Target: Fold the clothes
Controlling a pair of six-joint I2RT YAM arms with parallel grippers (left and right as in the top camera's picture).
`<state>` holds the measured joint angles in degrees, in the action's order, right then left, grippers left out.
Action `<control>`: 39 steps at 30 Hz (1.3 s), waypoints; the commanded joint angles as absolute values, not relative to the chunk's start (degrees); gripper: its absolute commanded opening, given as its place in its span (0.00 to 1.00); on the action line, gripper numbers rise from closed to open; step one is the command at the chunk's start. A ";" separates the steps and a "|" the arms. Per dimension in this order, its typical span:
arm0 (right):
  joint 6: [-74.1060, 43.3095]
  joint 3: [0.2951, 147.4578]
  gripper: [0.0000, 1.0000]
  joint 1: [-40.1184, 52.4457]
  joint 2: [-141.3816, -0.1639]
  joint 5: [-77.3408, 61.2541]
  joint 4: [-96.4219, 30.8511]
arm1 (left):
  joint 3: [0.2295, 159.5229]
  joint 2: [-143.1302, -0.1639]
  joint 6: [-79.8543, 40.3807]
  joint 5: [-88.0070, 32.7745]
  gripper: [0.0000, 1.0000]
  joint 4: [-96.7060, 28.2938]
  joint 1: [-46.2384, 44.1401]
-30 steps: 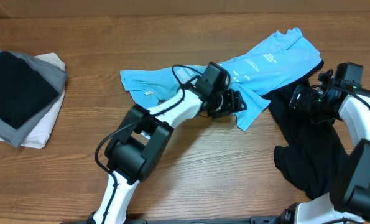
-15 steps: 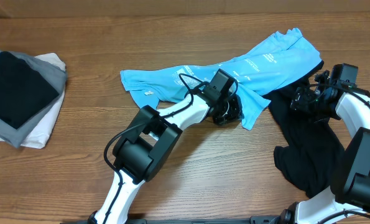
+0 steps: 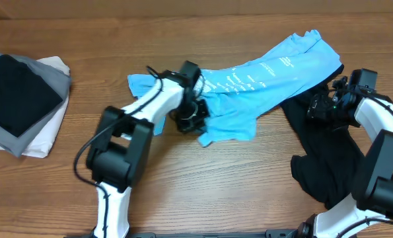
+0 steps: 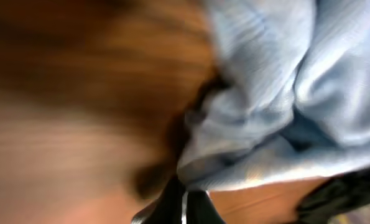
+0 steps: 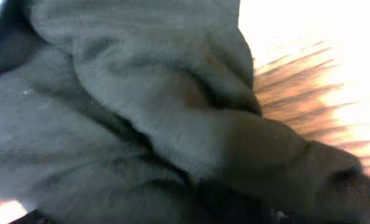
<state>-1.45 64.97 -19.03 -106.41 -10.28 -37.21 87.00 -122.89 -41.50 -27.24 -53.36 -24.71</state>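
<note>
A sky-blue T-shirt (image 3: pixel 262 73) with white lettering lies crumpled across the middle of the table. My left gripper (image 3: pixel 191 120) is at its lower left part and is shut on a bunch of the blue fabric. In the blurred left wrist view the dark fingers (image 4: pixel 175 208) meet under the gathered blue cloth (image 4: pixel 278 93). A black garment (image 3: pixel 328 158) lies rumpled at the right, partly under the shirt's right end. My right gripper (image 3: pixel 317 106) hovers at its upper edge. Black cloth (image 5: pixel 141 124) fills the right wrist view and hides the jaws.
A folded pile (image 3: pixel 18 99) of black, grey and white cloth sits at the far left. Bare wooden table (image 3: pixel 249 192) shows in front of the shirt and between the two arms.
My left gripper has shut on the blue shirt and swung left, dragging its lower flap leftwards. The right arm has hardly moved.
</note>
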 commanded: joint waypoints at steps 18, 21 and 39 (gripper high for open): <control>-21.37 79.09 0.51 -41.71 -112.53 4.08 -39.68 | 82.06 -106.80 -27.40 -10.59 0.04 -71.40 -16.05; -20.86 82.17 0.59 -41.52 -112.51 1.06 -41.56 | 80.44 -106.80 -27.38 -10.48 0.04 -71.48 -16.10; 1.48 86.52 0.09 -20.34 -124.27 -9.06 -49.06 | 73.21 -100.36 -25.98 -4.08 0.04 -70.59 -0.89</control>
